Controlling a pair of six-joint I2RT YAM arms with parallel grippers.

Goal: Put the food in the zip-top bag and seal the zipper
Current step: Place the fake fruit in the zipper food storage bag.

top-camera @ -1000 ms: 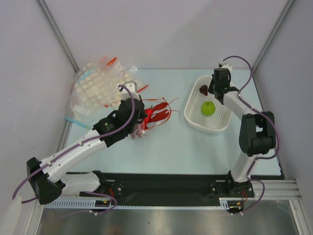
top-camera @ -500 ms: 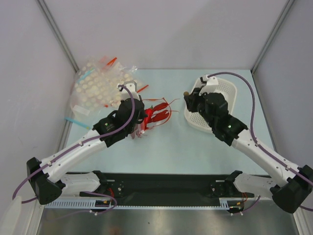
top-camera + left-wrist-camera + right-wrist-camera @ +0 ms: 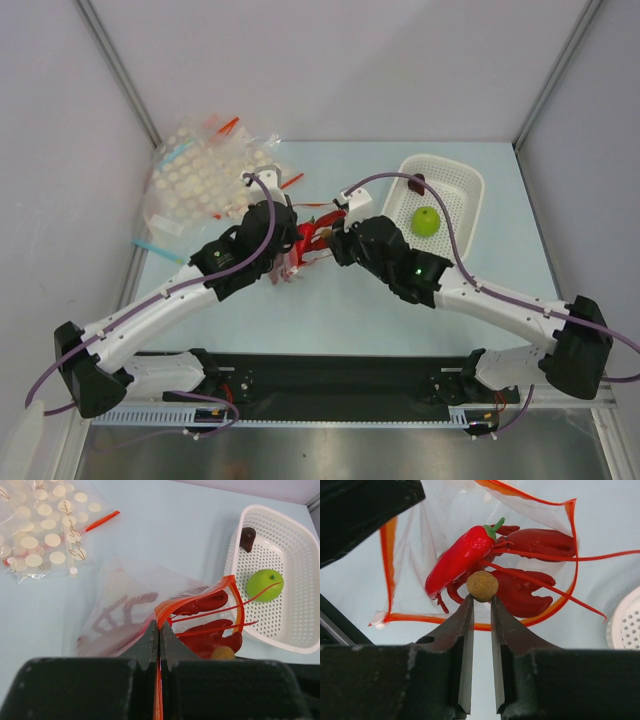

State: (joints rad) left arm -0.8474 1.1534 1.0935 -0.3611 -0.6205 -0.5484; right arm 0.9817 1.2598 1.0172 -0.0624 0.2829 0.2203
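Note:
The clear zip-top bag [image 3: 296,252] lies left of centre, mouth toward the basket. My left gripper [image 3: 159,625] is shut on its red zipper strip [image 3: 192,594] and holds the mouth open. The red lobster [image 3: 525,595] lies inside the bag beside a red chili pepper [image 3: 460,560]; it also shows in the left wrist view [image 3: 210,637]. My right gripper [image 3: 482,597] is shut on a small brown ball [image 3: 482,586] right at the bag's mouth, just above the lower zipper strip [image 3: 480,626]. In the top view the right gripper [image 3: 335,240] faces the left gripper [image 3: 290,245].
A white perforated basket [image 3: 470,180] stands at the back right with a green fruit [image 3: 427,221] and a dark brown piece [image 3: 416,184] in it. A pile of dotted clear bags [image 3: 195,180] lies at the back left.
My right arm has swung from the basket across to the bag's mouth with the small brown ball in its jaws. The left arm and the bag have not moved.

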